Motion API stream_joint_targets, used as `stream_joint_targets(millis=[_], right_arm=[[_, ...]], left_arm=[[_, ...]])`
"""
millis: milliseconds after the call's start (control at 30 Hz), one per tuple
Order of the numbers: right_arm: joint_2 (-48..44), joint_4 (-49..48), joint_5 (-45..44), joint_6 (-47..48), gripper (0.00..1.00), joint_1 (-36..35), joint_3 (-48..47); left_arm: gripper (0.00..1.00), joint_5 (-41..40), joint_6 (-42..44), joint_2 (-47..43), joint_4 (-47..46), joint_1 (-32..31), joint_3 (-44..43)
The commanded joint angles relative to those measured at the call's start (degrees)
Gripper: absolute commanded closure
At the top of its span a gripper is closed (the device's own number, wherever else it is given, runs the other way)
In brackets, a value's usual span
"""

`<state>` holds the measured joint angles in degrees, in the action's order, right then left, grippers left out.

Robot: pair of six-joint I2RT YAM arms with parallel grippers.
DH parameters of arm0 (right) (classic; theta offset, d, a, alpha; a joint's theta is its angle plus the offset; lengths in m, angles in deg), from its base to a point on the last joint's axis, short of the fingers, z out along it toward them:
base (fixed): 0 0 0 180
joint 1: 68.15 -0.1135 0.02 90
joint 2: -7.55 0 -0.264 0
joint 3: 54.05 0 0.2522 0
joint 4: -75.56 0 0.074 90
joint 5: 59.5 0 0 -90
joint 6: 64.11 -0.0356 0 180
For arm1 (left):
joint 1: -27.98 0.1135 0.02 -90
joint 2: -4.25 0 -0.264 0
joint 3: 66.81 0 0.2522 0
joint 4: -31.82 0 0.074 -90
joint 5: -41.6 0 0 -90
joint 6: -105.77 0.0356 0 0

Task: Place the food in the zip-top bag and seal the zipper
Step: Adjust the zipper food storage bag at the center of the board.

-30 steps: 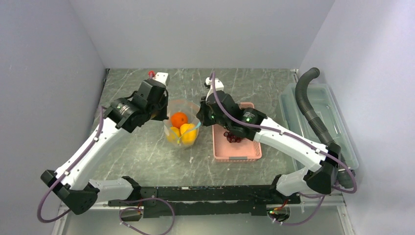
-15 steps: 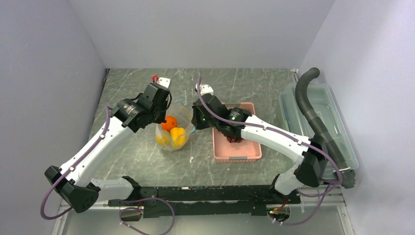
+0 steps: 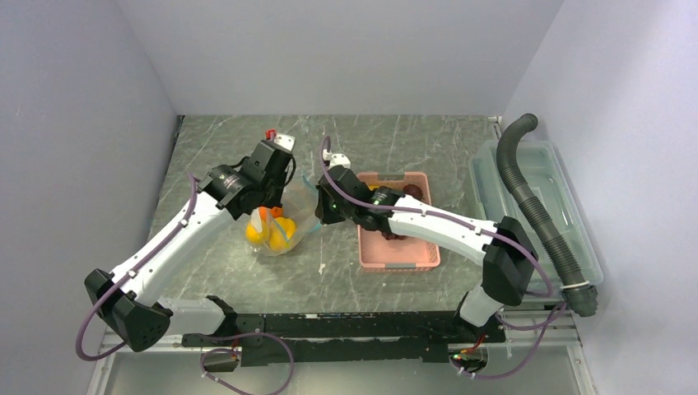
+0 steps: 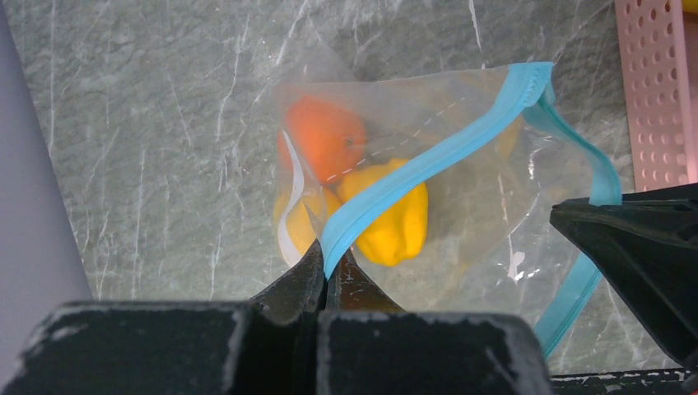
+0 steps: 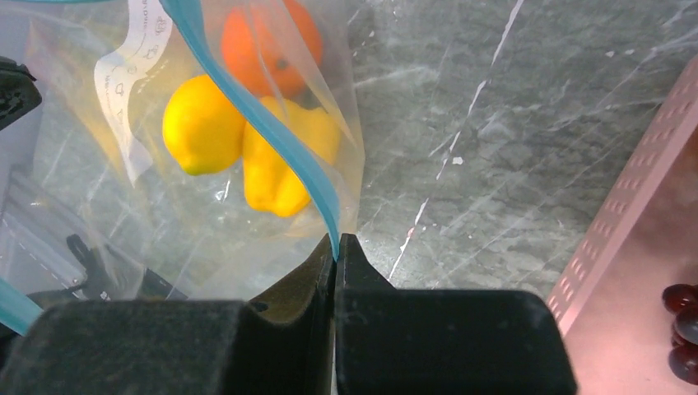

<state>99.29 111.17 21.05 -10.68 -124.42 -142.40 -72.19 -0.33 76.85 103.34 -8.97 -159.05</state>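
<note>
Beside basket (image 3: 403,257), zip-top bag (image 3: 280,234) shifted left; zipper (image 4: 411,177) pinched

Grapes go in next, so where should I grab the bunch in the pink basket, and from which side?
Probably from straight above, closing across the middle of the grapes: they lie low on the floor of the basket, whose raised walls block a sideways reach. No stem shows to pinch.
</note>
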Motion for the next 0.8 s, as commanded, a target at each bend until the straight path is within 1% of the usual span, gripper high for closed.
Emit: stream_joint_targets(millis=[0,67,200,233,267,400,500,567,667,767], right_arm=[[1.4,-3.5,1.3,-1.7,0.98,0.2,0.6],[1.4,-3.4,0.9,-1.5,0.97,0.2,0.7],[0.1,-3.1,-0.2,-0.9,0.9,0.2,0.7],[-0.2,-3.0,-0.4,-0.4,0.84,0.2,0.6],[-0.5,-2.8,-0.7,-0.2,0.79,0.2,0.5],[-2.1,-1.9,-2.0,0.8,0.65,0.2,0.0],[-3.1,-1.0,-2.9,1.6,0.58,0.2,-0.6],[-4.0,0.2,-4.2,2.0,0.51,0.2,-1.2],[-5.9,2.4,-7.6,3.1,0.42,0.2,-1.8],[-8.0,4.3,-11.3,4.2,0.36,0.5,-1.8]], left_arm=[[1.0,0.9,0.9,-1.2,-4.4,0.2,2.0],[1.0,1.1,0.9,-1.4,-4.9,0.3,2.8],[1.0,2.7,1.2,-2.7,-7.1,0.2,5.0],[1.0,3.3,1.2,-3.1,-7.8,0.3,5.7],[1.0,3.7,1.3,-3.3,-8.3,0.3,6.6],[1.0,4.2,1.0,-3.7,-9.1,0.3,8.0],[1.0,3.6,1.0,-3.8,-9.2,0.4,8.4],[1.0,3.2,0.9,-4.1,-9.1,0.5,8.8],[1.0,2.7,1.0,-4.7,-9.4,0.6,9.3],[1.0,2.0,1.1,-5.1,-9.4,0.6,9.6]])
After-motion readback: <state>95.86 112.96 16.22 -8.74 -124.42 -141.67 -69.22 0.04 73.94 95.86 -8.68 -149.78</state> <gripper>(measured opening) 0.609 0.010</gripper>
